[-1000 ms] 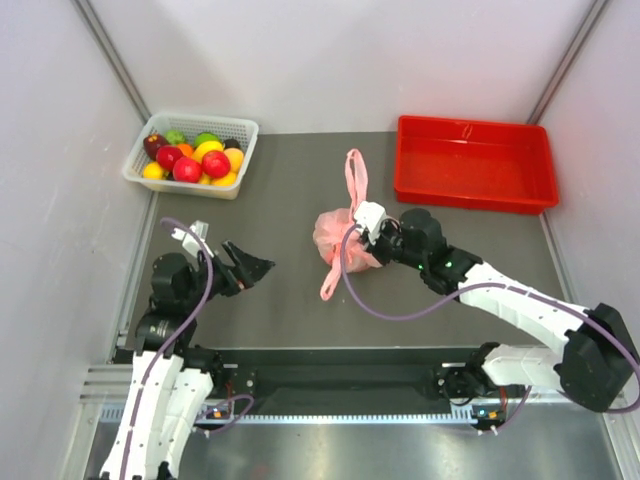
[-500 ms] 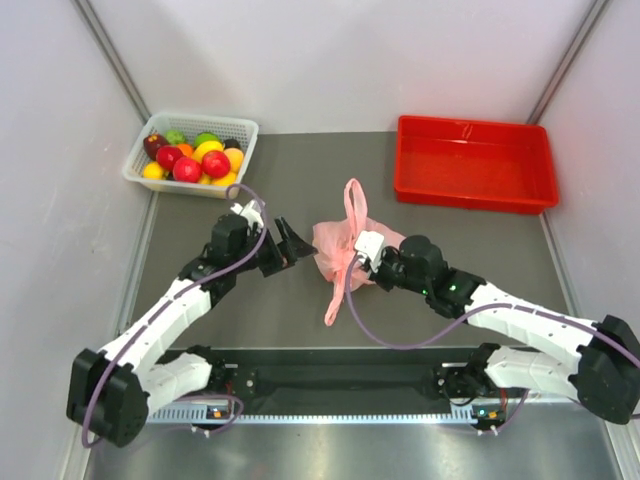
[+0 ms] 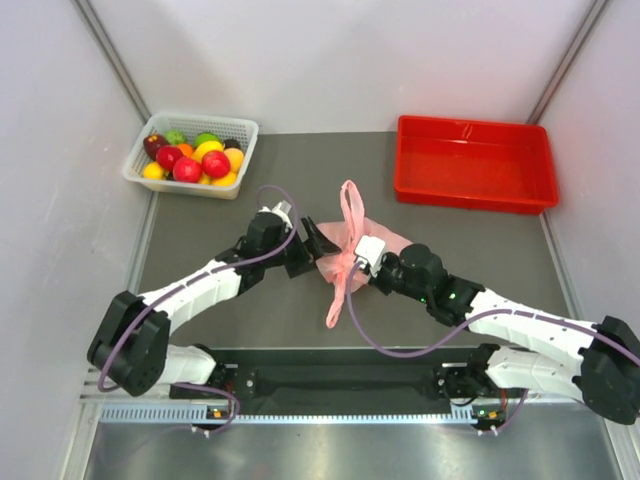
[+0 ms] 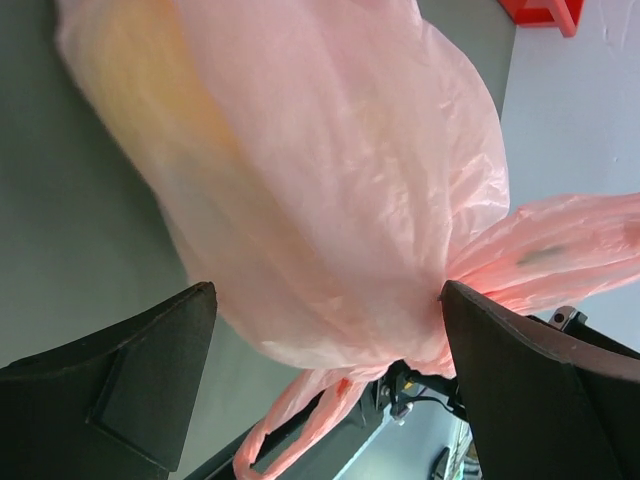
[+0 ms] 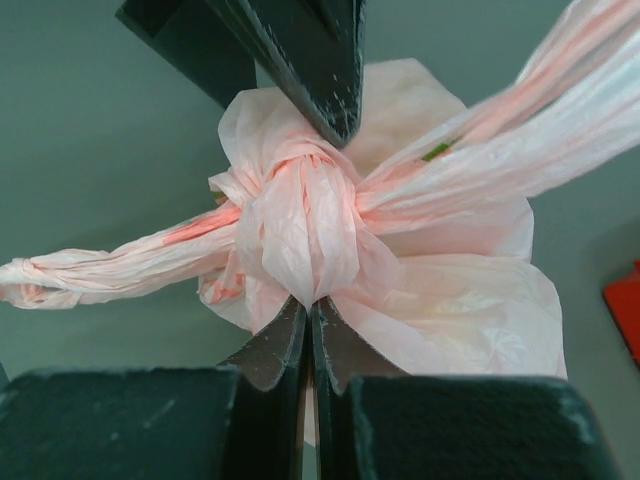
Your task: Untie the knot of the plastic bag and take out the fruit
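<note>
The pink plastic bag (image 3: 385, 238) lies mid-table and fills the left wrist view (image 4: 320, 170). Its knot (image 5: 300, 215) sits at the near left side of the bag (image 5: 450, 300). My right gripper (image 5: 312, 305) is shut on the pink film at the knot's near edge; from above it (image 3: 356, 256) is just right of the knot. My left gripper (image 4: 330, 345) is open, one finger (image 4: 140, 375) on each side of the bag's bulge; from above it (image 3: 316, 240) is at the bag's left edge. The fruit is hidden inside; a faint yellow-orange tint (image 4: 130, 80) shows through the film.
A white basket (image 3: 245, 128) piled with red, yellow and green fruits stands at the back left. A red tray (image 3: 475, 185) stands at the back right. One handle loop (image 3: 352, 195) points away from me, the other (image 3: 336, 300) trails toward the near edge.
My left arm has swung from the near left across to the bag, its open fingers now at the bulge. My right gripper has stayed shut at the knot and shifted slightly nearer.
</note>
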Controlling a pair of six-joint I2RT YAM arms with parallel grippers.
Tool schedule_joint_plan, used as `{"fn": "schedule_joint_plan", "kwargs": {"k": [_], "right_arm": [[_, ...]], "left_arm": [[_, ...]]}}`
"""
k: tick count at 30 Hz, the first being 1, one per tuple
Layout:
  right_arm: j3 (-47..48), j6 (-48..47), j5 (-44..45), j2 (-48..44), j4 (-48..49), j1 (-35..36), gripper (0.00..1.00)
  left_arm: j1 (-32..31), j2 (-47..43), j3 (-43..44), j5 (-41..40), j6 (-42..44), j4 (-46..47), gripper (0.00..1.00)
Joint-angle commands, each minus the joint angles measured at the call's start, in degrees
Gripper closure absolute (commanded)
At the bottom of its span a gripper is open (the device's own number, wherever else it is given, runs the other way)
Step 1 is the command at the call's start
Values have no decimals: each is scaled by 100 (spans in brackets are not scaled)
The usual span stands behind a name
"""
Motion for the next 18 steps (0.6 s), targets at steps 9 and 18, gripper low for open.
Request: {"fn": "schedule_joint_plan", "kwargs": {"k": [9,18], "right_arm": [[40,198,459,-121,323,210,100],[101,1129,2761,-16,-186,201,100]], "left_arm": [[-204,171,354,-417,14,647,81],[216,-628,117,-1146,541,-223,100]]}}
